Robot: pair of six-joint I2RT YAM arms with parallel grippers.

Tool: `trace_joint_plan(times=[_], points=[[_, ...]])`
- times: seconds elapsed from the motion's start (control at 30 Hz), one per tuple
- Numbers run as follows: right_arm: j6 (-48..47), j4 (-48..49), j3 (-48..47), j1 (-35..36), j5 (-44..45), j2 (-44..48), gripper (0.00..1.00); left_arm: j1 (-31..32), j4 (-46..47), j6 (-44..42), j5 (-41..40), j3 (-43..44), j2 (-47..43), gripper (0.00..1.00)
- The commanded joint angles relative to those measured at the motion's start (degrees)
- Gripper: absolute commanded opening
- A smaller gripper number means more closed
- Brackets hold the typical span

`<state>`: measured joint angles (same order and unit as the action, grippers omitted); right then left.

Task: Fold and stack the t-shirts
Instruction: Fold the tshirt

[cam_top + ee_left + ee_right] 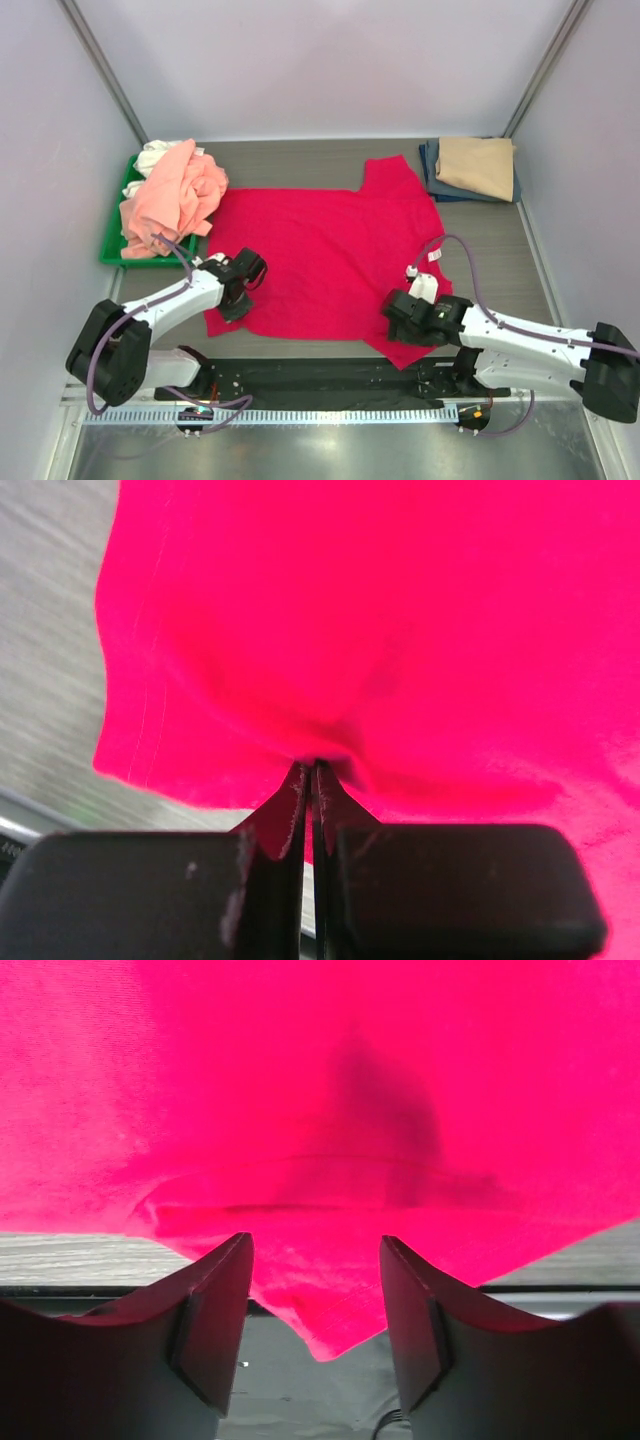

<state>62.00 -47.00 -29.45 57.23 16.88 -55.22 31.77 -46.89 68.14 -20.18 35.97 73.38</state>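
Observation:
A crimson-red t-shirt (pixel 330 255) lies spread flat in the middle of the table. My left gripper (pixel 240 300) is shut on its near left hem; in the left wrist view the cloth (pixel 380 630) bunches into the closed fingertips (pixel 312 770). My right gripper (pixel 392 318) is open at the near right sleeve, whose corner (pixel 330 1310) hangs over the table's front edge between the spread fingers (pixel 225 1290). A salmon-pink shirt (pixel 175 200) and a white one (pixel 155 155) are heaped at the left. A folded tan shirt (pixel 478 163) lies on a folded navy one (pixel 432 170) at the back right.
A green plastic tray (pixel 112 255) sits at the back left under the pink and white heap. Grey walls enclose the table on three sides. A black rail (pixel 330 378) runs along the near edge between the arm bases.

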Motion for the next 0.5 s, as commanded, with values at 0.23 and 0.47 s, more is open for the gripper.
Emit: trace_joint_plan(times=[0.23,0.47], points=[[32.55,-15.48,-9.92,23.07,13.53,-14.30,0.57,-7.95,9.45,-11.27,2.16,-3.35,-9.64,0.00],[51.12,-15.57,-2.89,27.76,11.85,-5.32,0.54,-8.39,7.43,-8.38,5.50,-8.36,-24.59,0.00]])
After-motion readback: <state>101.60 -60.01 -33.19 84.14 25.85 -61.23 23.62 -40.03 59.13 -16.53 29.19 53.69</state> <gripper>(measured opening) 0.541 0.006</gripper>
